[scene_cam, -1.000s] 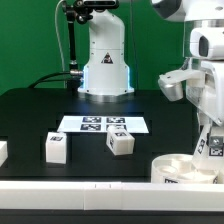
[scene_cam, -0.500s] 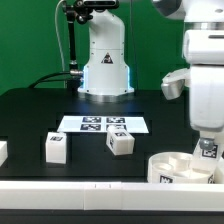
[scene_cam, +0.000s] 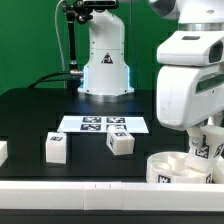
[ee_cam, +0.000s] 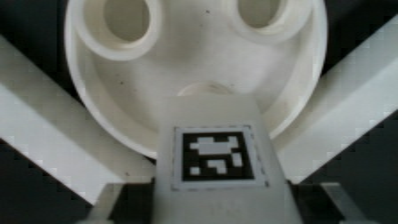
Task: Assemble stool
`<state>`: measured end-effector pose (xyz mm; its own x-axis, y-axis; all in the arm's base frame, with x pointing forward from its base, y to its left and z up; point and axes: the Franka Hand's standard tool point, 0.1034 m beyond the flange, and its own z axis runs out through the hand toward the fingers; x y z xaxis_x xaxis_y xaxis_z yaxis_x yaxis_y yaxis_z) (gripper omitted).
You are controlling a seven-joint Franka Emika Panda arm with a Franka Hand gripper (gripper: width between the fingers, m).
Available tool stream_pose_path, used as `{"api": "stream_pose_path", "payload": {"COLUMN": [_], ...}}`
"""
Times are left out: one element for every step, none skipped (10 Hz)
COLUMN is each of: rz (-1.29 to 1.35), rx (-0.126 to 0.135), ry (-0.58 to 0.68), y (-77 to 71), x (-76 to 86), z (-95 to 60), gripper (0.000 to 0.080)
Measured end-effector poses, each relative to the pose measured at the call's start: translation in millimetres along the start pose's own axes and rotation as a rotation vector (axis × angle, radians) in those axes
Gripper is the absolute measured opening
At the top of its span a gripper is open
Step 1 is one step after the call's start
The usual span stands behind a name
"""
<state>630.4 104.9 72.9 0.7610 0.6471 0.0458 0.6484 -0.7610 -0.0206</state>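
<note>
exterior view: at the right the pincer (scene_cam: pixel 208 146) is closed, apparently on a tagged leg (scene_cam: pixel 203 153), just above the seat (scene_cam: pixel 165 172) on the surface (scene_cam: pixel 30 110). wrist view: the leg (ee_cam: pixel 217 160) sits clamped between the fingers (ee_cam: pixel 128 205), with the seat (ee_cam: pixel 196 75) just beyond.

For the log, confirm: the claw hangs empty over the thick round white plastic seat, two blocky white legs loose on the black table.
Not empty: the wrist view shows the claw shut on a tagged blocky white leg over the round white seat. Rest stands.
</note>
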Motion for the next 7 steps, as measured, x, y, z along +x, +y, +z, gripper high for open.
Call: {"api": "stream_pose_path", "payload": {"rz": [0.069,0.149,0.242,0.361,0.454,0.594,0.681], "rx": [0.001,0.001,0.004,0.011,0.014,0.016,0.015], "ry": [0.000,0.000,0.007,0.035,0.061,0.097,0.121], "y": [-0.3,-0.6,-0.6,0.0,-0.1,-1.8,-3.3], "x": [0.2,0.3,0.2,-0.1,-1.1,-0.6,-0.6], "z": [0.0,0.1,0.6,1.2,1.3,1.3,1.2], "gripper": [0.0338,0.0338,0.0338,0.0338,0.0338,0.0338,0.0338]}}
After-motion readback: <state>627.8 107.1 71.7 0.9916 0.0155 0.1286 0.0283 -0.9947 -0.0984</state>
